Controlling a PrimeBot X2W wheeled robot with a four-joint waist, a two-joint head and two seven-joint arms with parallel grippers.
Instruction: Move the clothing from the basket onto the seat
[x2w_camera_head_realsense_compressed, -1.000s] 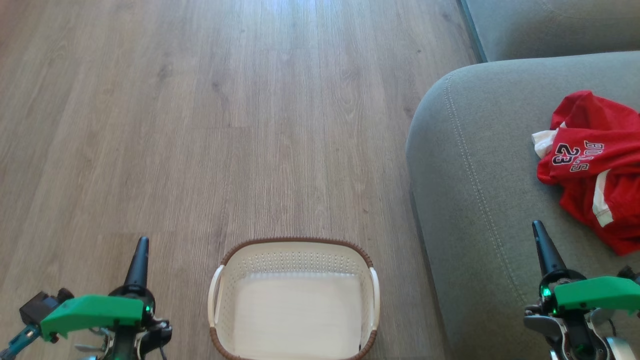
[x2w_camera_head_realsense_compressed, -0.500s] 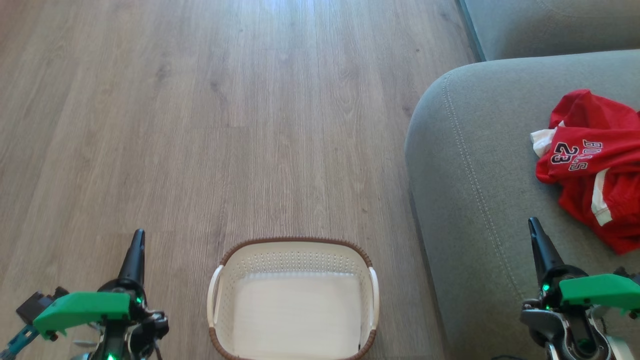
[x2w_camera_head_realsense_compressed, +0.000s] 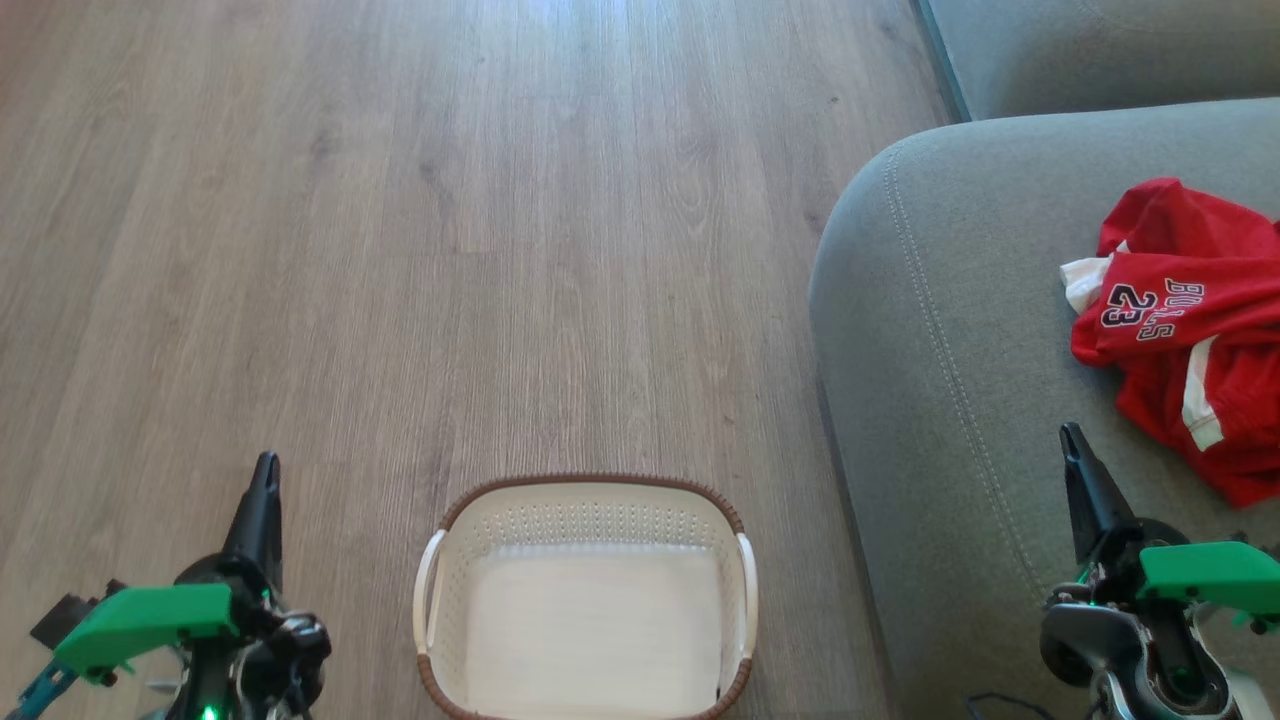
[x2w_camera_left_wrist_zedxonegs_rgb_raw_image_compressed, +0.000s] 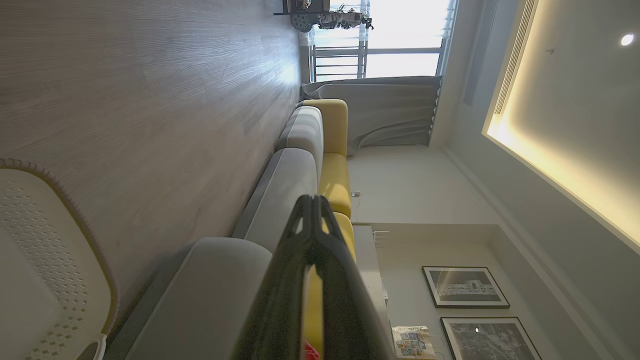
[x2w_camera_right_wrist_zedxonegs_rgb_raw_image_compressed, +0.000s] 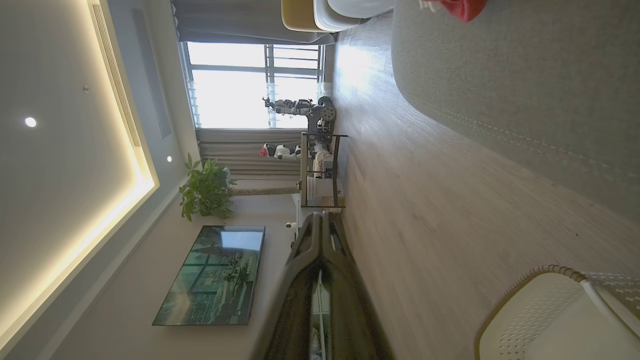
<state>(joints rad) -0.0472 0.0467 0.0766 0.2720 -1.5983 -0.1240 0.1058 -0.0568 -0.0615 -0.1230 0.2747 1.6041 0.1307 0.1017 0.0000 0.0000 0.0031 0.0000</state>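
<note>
The red clothing (x2w_camera_head_realsense_compressed: 1190, 330), with "BULLS 23" printed on it, lies crumpled on the grey seat (x2w_camera_head_realsense_compressed: 950, 330) at the right; a red bit of it (x2w_camera_right_wrist_zedxonegs_rgb_raw_image_compressed: 457, 7) shows in the right wrist view. The cream basket (x2w_camera_head_realsense_compressed: 590, 510) with a brown braided rim stands on the floor at bottom centre, nothing inside it. My left gripper (x2w_camera_head_realsense_compressed: 264, 470) is shut with nothing in it, left of the basket. Over the seat's front part, my right gripper (x2w_camera_head_realsense_compressed: 1072, 438) is shut and holds nothing, a little short of the clothing. Both pairs of fingers (x2w_camera_left_wrist_zedxonegs_rgb_raw_image_compressed: 312, 210) (x2w_camera_right_wrist_zedxonegs_rgb_raw_image_compressed: 322, 220) touch at their tips.
Wood-look floor (x2w_camera_head_realsense_compressed: 450, 220) spreads around the basket. A second grey cushion (x2w_camera_head_realsense_compressed: 1100, 50) sits at the top right. The wrist views show yellow cushions (x2w_camera_left_wrist_zedxonegs_rgb_raw_image_compressed: 332, 130), a window, a small table (x2w_camera_right_wrist_zedxonegs_rgb_raw_image_compressed: 320, 170) and a plant (x2w_camera_right_wrist_zedxonegs_rgb_raw_image_compressed: 205, 190) farther off.
Both arms have shifted slightly up in the view, the left one also drifting slightly left. The clothing, basket and seat have not moved.
</note>
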